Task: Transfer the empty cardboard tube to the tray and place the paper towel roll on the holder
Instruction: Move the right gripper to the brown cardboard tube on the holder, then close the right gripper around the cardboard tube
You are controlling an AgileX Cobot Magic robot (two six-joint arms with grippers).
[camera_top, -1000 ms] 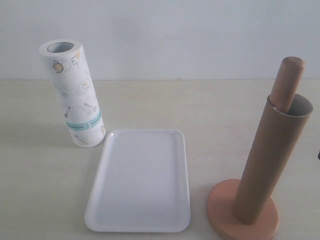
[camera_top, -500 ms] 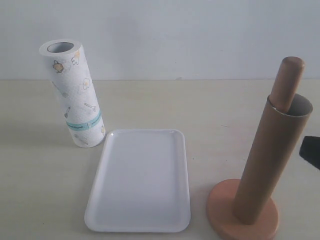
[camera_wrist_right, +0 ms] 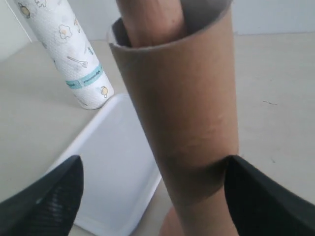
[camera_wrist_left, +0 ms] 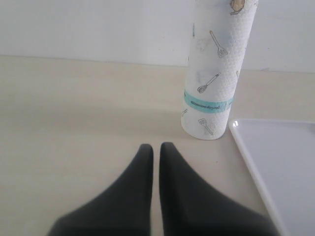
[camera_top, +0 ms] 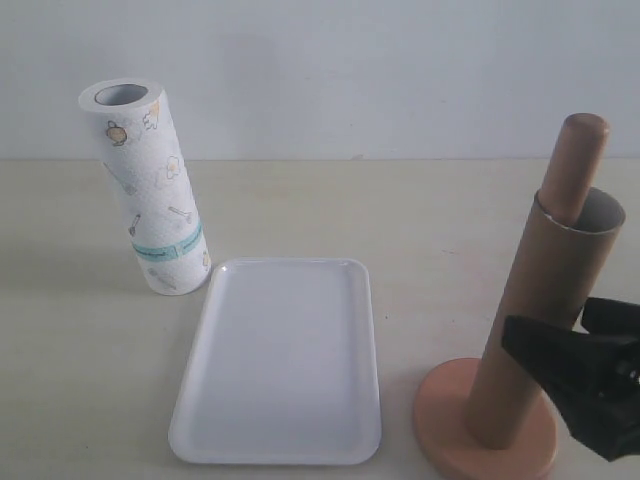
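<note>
The right fingers [camera_wrist_right: 49, 196] spread wide on either side of the empty cardboard tube [camera_wrist_right: 187, 113], which stands sleeved over the holder [camera_top: 578, 160]. The left fingers [camera_wrist_left: 133, 191], nearly closed and gripping nothing, point toward the paper towel roll [camera_wrist_left: 214, 73], which stands just beside a corner of the tray [camera_top: 280, 360].

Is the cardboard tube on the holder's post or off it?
On: the empty cardboard tube surrounds the post of the holder, whose rounded top sticks out above the tube's rim.
</note>
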